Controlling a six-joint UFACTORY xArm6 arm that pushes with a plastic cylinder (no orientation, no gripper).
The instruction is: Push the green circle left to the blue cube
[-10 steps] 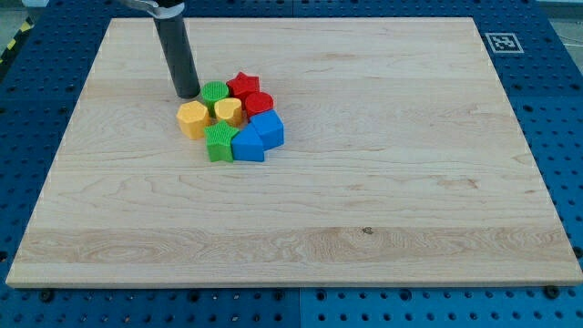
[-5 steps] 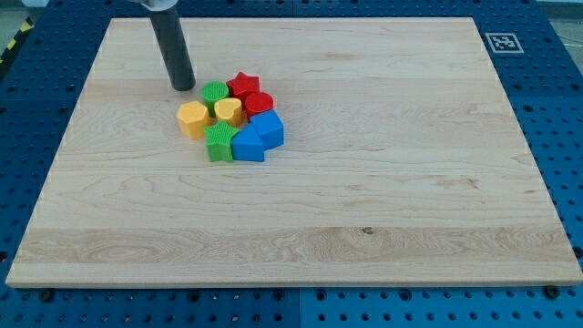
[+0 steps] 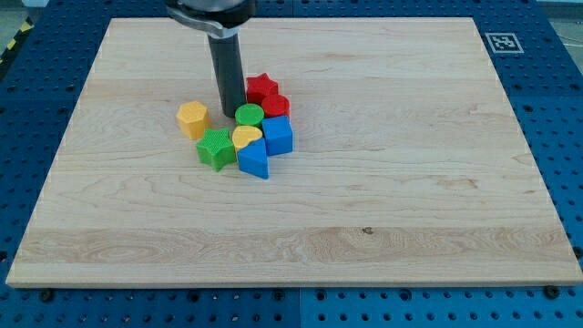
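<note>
Green circle (image 3: pixel 249 114) touches my tip (image 3: pixel 230 113) at its 3 o'clock; blue cube (image 3: pixel 278 135) lies at circle's 4 o'clock. End effector: bare rod, grips nothing.

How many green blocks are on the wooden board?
2: the green circle beside my tip, left of the blue cube; the green star at the cluster's lower left. None seems hidden.

Just a straight dark rod (image 3: pixel 226 73) dropping in from the view's top, a bit left of centre, standing pretty much upright with maybe a slight lean. Wider dark collar up where it leaves the view. My tip (image 3: pixel 230 113) down at the tabletop (image 3: pixel 410 182), pressed right against the left side of the green circle (image 3: pixel 249 115).
</note>
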